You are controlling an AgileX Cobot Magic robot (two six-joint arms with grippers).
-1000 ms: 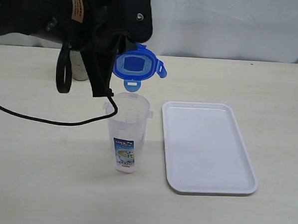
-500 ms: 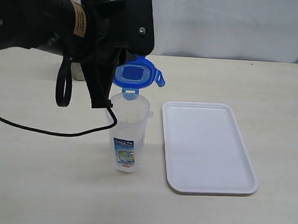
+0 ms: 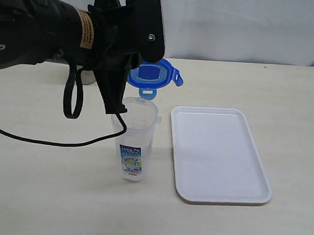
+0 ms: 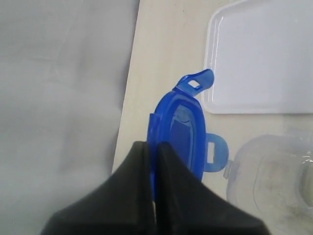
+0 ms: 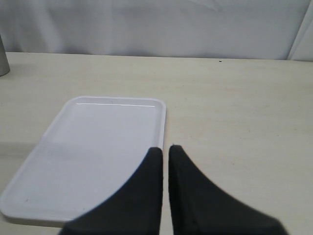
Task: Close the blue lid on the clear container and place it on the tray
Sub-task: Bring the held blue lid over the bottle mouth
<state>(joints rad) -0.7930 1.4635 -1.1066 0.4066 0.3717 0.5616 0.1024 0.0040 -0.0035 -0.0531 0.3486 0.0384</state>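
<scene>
Left gripper [image 4: 152, 147] pinched shut on the edge of the blue lid [image 4: 178, 132], with the lid up in the air, tipped on its side, just over the open mouth of the clear cup [image 3: 134, 142]. Lowest flap maybe touching the rim, maybe just clear of it: too close to tell. Clear cup upright near the middle of the table [image 3: 37, 195], a bit toward the front edge, with the white tray [image 3: 218, 152] just beside it on the right, bare. Right gripper [image 5: 165, 149] shut on nothing, up in the air away from the tray. Likely a light lid, thin and stiff, smooth enough to slip, with floppy flaps; best held by the edge between flaps, as now. Likely a light, empty cup too, tall and thin, easy to knock over; best gripped around the sides about halfway up, with any push on the lid straight down. In the outside view, pinching tips hidden behind the big black arm, and a grey metal cup [image 3: 86, 78] near the back edge mostly hidden there as well. Right gripper nowhere in that view. Clear cup cut off at the edge of the left wrist view. Words on its label too small to read.
</scene>
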